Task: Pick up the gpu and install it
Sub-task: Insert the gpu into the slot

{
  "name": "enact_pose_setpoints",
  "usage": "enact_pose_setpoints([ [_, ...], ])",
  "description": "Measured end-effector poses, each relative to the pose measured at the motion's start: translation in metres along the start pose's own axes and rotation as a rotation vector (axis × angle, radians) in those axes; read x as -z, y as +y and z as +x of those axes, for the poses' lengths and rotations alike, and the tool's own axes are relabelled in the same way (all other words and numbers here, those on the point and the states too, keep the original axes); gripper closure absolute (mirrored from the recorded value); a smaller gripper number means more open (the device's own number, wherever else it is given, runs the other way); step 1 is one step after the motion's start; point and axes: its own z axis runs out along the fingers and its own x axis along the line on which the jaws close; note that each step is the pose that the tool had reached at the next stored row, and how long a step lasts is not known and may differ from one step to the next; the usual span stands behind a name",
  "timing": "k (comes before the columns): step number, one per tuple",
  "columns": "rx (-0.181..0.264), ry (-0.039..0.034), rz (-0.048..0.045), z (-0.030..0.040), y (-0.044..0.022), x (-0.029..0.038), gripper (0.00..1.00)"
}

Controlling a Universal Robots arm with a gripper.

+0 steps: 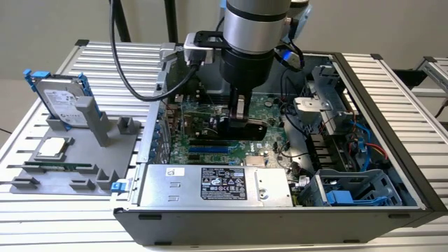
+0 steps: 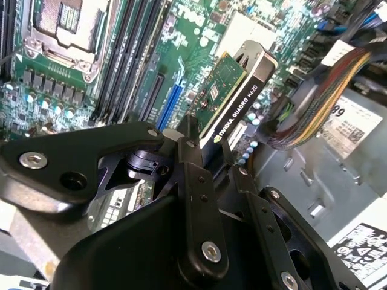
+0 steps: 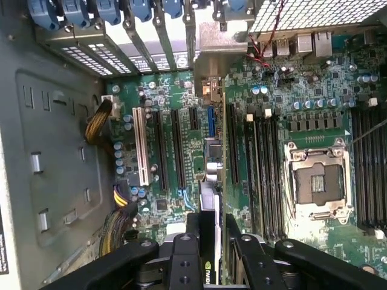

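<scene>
1. We see the flat gpu card (image 2: 233, 96), green circuit board on one face and black shroud on the other, standing on edge between the two black fingers of the claw (image 2: 208, 151), directly beyond the fingertips and above the green motherboard (image 2: 121, 60).
2. In the exterior view the claw (image 1: 240, 122) hangs straight down from the silver and black arm (image 1: 253, 37) into the open black computer case (image 1: 392, 105), with the gpu card (image 1: 242, 129) as a dark block over the motherboard (image 1: 210, 134).
3. The exterior view also gives us what the wrist views leave out: the silver hard drive with blue rails (image 1: 62, 102) upright in a grey holder (image 1: 77, 157) on the ribbed metal worktop (image 1: 42, 210), well apart from the case on the exterior view's left.
4. In the first wrist view we look along the card's thin edge (image 3: 211, 199), which runs in line with the long black expansion slots (image 3: 178, 145) toward the slotted rear wall of the case (image 3: 151, 42); whether the card touches a slot, we cannot tell.
5. The claw (image 3: 211, 241) is pressed nearly together, its fingers (image 3: 248, 254) pinching the gpu card from both faces.
</scene>
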Motion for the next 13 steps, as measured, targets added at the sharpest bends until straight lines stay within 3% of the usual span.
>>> enact_pose_setpoints([
  [6,0.001,0.0001,0.0000,0.0012,0.0090,-0.0110,1.00],
  [13,0.000,-0.0001,-0.0003,0.0015,0.0116,-0.0185,1.00],
])
